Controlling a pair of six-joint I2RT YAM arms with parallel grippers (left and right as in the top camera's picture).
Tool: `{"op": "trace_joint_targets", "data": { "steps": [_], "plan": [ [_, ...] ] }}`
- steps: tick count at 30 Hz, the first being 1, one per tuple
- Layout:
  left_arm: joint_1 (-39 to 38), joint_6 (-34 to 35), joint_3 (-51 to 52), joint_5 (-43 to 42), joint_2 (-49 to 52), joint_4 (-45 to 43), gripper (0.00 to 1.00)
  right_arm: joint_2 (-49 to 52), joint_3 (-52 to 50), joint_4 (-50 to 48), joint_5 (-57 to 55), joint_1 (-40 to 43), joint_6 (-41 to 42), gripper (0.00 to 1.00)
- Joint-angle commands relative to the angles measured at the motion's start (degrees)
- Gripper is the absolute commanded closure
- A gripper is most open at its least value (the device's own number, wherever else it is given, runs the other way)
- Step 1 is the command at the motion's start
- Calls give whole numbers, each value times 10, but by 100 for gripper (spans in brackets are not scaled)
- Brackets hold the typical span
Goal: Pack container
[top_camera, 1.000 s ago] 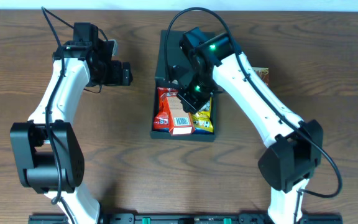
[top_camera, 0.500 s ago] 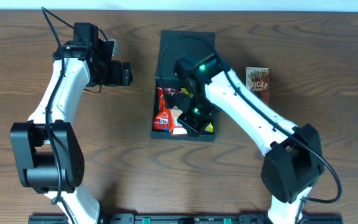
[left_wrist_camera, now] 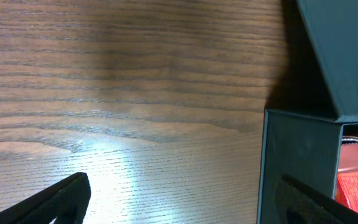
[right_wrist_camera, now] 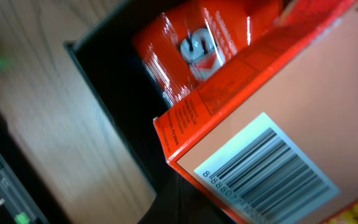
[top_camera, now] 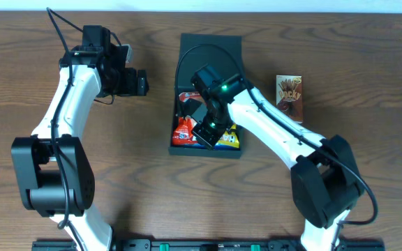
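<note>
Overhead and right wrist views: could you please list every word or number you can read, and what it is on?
"Pocky": brown box on the table, right of the container.
Barcode digits: orange-red carton, too blurred to read reliably.
White logo: red pack, letters unreadable.
Yellow pack: print too small.

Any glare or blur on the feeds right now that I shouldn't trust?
Overhead: sharp and evenly lit, though the right arm hides part of the container. Left wrist: a bright glare patch on the table. Right wrist: very close in; the barcode on the orange-red carton is readable, but the left edge is smeared and out of focus.
</note>
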State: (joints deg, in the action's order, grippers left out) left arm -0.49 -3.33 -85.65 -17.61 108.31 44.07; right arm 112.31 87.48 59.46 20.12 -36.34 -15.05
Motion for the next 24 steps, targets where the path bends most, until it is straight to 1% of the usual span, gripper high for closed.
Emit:
{"op": "trace_joint_targets", "data": {
  "steps": [1, 3, 6, 12, 14, 17, 19, 20, 22, 23, 24],
  "plan": [
    [1, -10, -15, 2, -10, 1, 5, -16, -6, -27, -2, -2, 20, 99],
    [1, -10, -15, 2, -10, 0, 5, -16, -5, -35, -2, -2, 22, 99],
    [1, -10, -15, 2, -10, 1, 5, -17, 17, -17, 1, -1, 26, 99],
    [1, -10, -15, 2, -10, 1, 5, -28, 122, 55, 9, 2, 14, 99],
    [1, -10, -15, 2, -10, 2, 5, -31, 141, 64, 0, 8, 7, 99],
    [1, -10, -12, 2, -8, 6, 5, -32, 143, 64, -47, 24, 18, 99],
    [1, -10, 0, -3, -6, 2, 4, -31, 127, 55, -64, 44, 34, 99],
    [1, -10, 9, -10, -5, -3, 12, -29, 114, 45, -63, 52, 42, 98],
    [1, -9, 27, -40, -3, -16, 56, -29, 89, 29, -62, 66, 60, 99],
    [1, -9, 38, -60, -3, -24, 71, -29, 76, 22, -62, 73, 68, 99],
    [0, -4, 49, -78, -3, -32, 83, -29, 63, 14, -61, 79, 76, 99]
  ]
}}
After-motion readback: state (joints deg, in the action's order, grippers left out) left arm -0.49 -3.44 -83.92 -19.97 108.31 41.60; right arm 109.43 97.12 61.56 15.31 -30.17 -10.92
